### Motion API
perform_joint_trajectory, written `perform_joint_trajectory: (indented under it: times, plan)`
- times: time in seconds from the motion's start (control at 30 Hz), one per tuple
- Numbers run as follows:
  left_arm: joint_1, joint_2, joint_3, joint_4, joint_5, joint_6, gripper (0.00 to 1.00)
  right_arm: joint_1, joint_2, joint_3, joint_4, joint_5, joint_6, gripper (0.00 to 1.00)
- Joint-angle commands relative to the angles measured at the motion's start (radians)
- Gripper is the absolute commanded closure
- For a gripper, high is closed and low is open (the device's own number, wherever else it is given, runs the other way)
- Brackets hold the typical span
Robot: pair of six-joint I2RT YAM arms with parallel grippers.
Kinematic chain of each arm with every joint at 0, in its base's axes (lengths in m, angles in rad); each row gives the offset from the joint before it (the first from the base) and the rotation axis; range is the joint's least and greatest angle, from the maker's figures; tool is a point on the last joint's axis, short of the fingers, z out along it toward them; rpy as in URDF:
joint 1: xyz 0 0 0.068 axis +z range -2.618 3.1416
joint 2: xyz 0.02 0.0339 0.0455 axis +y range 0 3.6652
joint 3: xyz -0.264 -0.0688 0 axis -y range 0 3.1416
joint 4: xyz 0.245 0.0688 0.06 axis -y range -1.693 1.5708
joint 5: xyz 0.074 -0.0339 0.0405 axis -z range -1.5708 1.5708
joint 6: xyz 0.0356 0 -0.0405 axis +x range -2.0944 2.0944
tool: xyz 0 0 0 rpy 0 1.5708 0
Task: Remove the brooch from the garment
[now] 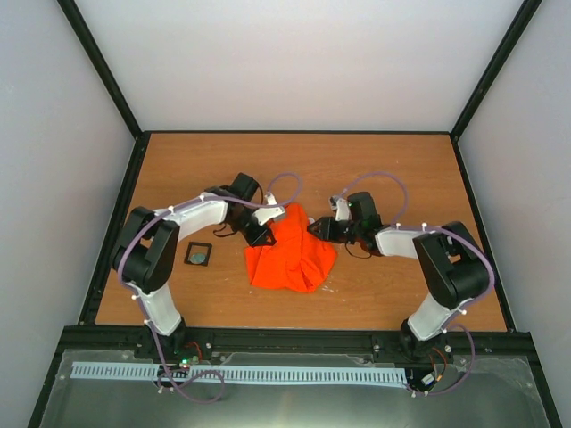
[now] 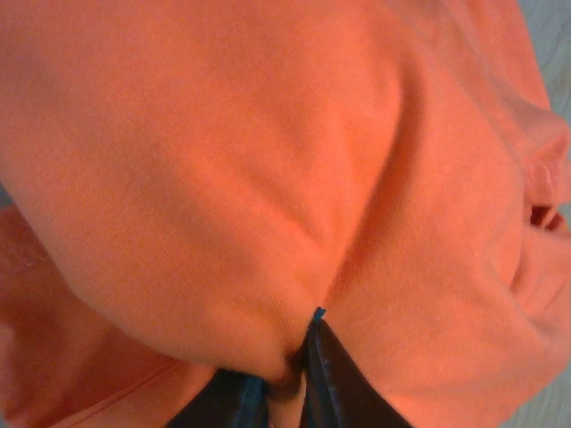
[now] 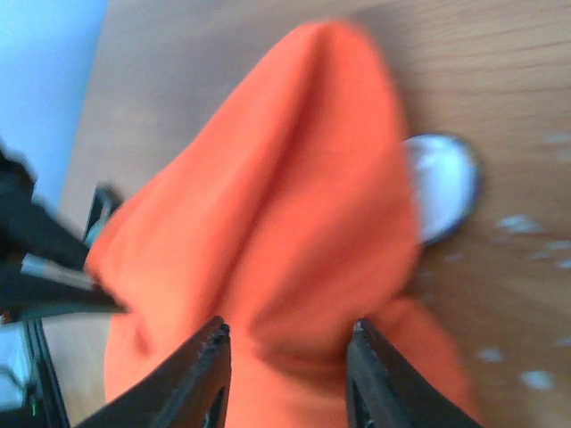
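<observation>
The orange shirt (image 1: 290,257) lies bunched at the middle of the table (image 1: 393,169), long axis up-down, narrow peak toward the frame's top. The left claw (image 2: 290,357) is clamped on a fold at its upper left. The right claw (image 3: 290,332), half apart, straddles another fold; grip cannot be told

table (image 1: 375,169): wood | on it: garment (image 1: 290,254), black square frame (image 1: 198,255), round silvery disc (image 3: 443,185)
</observation>
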Motion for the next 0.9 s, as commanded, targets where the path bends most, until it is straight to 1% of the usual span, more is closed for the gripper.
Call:
perform_joint_trajectory:
  times: [0.0,0.07,0.13,0.23,0.33,0.4,0.47,0.57,0.6,0.63,0.7,0.87]
  plan:
    - [0.031,-0.083,-0.015,-0.023,0.018,0.019,0.80,0.107,-0.083,-0.047,0.021,-0.017,-0.020,0.68]
    - [0.043,-0.109,-0.018,-0.039,0.021,0.016,0.68,0.168,-0.104,-0.061,0.009,0.010,-0.025,0.72]
    - [0.060,-0.121,-0.004,-0.044,0.033,-0.011,0.50,0.209,-0.120,-0.070,0.004,0.030,-0.021,0.74]
    - [0.085,-0.104,0.058,-0.024,0.052,-0.101,0.36,0.238,-0.141,-0.099,0.020,0.051,0.000,0.75]
    - [0.090,-0.025,0.168,-0.003,0.065,-0.205,0.20,0.239,-0.161,-0.148,0.076,0.044,0.039,0.76]
    - [0.090,0.049,0.263,0.000,0.086,-0.274,0.17,0.233,-0.202,-0.171,0.100,0.041,0.057,0.74]
    - [0.087,0.129,0.362,-0.015,0.097,-0.333,0.16,0.219,-0.274,-0.185,0.085,0.045,0.064,0.71]
    - [0.063,0.212,0.461,-0.029,0.109,-0.345,0.14,0.175,-0.376,-0.208,0.040,0.054,0.072,0.64]
    - [0.053,0.235,0.481,-0.038,0.124,-0.347,0.11,0.154,-0.410,-0.221,0.030,0.052,0.079,0.61]
    - [0.045,0.259,0.502,-0.055,0.134,-0.350,0.07,0.132,-0.447,-0.234,0.016,0.052,0.083,0.59]
    - [0.027,0.314,0.548,-0.097,0.127,-0.350,0.04,0.084,-0.513,-0.261,-0.013,0.054,0.088,0.57]
    - [0.008,0.413,0.609,-0.140,0.062,-0.340,0.08,-0.013,-0.624,-0.285,-0.085,0.045,0.078,0.55]
